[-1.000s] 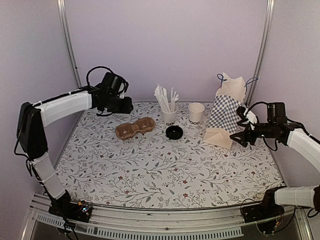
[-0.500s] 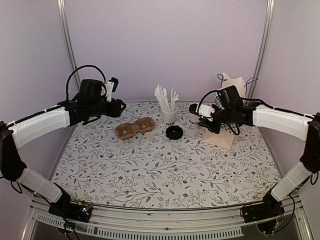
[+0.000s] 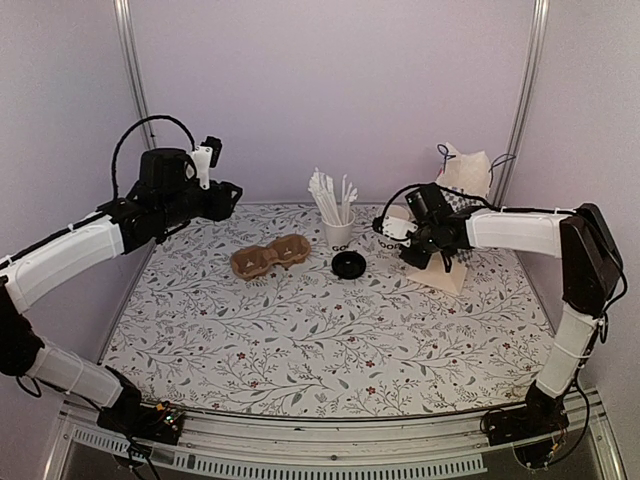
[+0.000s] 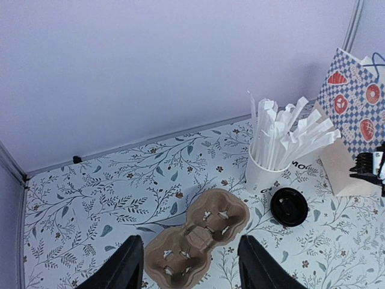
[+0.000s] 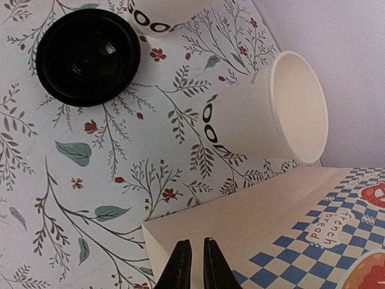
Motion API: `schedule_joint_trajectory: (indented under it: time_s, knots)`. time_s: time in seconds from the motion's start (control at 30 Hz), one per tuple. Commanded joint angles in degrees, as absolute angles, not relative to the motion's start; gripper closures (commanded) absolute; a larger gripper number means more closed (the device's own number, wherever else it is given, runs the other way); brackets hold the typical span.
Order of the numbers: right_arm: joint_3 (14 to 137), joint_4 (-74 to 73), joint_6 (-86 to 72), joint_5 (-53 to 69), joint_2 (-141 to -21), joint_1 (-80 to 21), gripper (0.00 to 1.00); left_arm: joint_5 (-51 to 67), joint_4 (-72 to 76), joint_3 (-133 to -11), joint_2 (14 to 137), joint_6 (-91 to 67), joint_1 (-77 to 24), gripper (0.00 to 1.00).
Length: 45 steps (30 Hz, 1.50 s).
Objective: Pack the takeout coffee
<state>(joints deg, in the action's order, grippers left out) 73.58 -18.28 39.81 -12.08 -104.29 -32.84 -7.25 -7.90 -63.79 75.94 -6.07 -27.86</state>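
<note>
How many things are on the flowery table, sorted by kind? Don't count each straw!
White cups: 2, the straw cup and the open cup
Black lid: 1
Brown cup carrier: 1
Paper bag: 1
Total: 5

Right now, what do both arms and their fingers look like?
Both the left arm and right arm have white sleeved links and black joints. A black cable loops above the left wrist. The left fingers and right fingers are plain black.
</note>
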Motion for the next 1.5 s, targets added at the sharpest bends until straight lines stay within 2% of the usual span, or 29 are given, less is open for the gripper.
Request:
schedule_joint_trajectory:
  time_s: [0.0,0.13,0.27,0.43,0.57,0.63,0.77,0.87,1.47]
  knots:
    - [71.75,-18.5,37.08,-18.26,-100.12,-28.72,0.89,-4.38,-6.89,-64.16,74.51,-7.62,-27.36,0.44]
    - [72.13,-20.05,36.24,-18.92,-99.19,-27.62,0.89,-2.76,-6.86,-64.25,73.73,-8.45,-27.36,0.44]
    - [76.94,-25.15,35.39,-11.3,-100.2,-28.08,0.84,-2.64,-6.85,-64.17,73.17,-8.64,-27.34,0.44]
    - [85.28,-28.36,37.15,-4.75,-103.86,-28.74,0.66,-2.96,-6.76,-63.83,72.99,-8.04,-27.37,0.42]
    - [91.04,-29.86,37.48,-2.67,-108.03,-28.74,0.61,-3.7,-6.85,-63.77,73.03,-7.56,-27.33,0.39]
    - [93.26,-30.38,37.86,-1.84,-110.05,-28.74,0.59,-3.84,-7.11,-63.93,73.11,-7.53,-27.34,0.39]
    - [98.14,-32.74,38.9,-1.05,-114.36,-28.79,0.58,-4.53,-7.42,-64.07,73.12,-7.89,-27.36,0.3]
    - [100.96,-33.76,39.99,-0.77,-117.3,-28.75,0.57,-4.64,-7.69,-64.24,73.28,-7.95,-27.38,0.27]
    - [107.58,-32.39,44.14,-5.41,-126.96,-28.21,0.6,-3.76,-8.23,-64.57,73.64,-7.86,-27.14,0.28]
